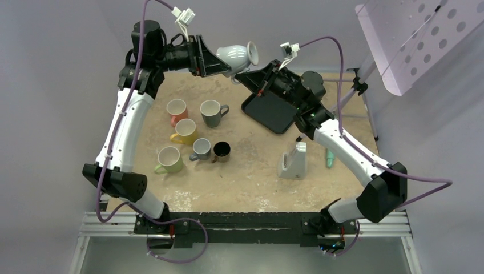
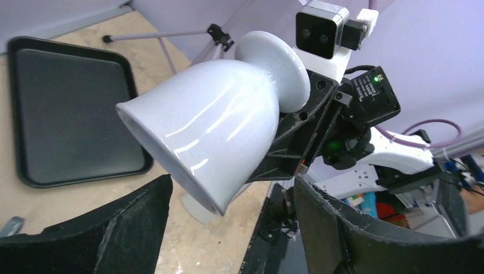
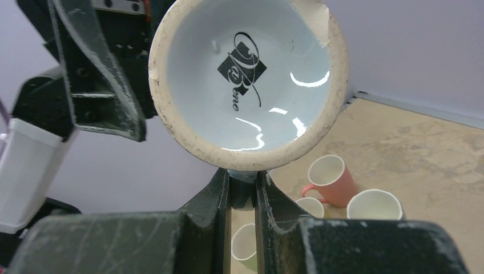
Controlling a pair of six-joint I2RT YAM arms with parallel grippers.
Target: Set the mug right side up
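Above table (image 1: 257, 188), right end effector (image 3: 242, 188) pinches white mug (image 1: 235, 55); left end effector (image 2: 231, 185) gapes alongside.

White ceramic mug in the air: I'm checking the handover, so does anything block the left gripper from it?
Nothing visible does. The white ceramic mug, held sideways by the shut right gripper, points its mouth at the open left gripper, with nothing between them.
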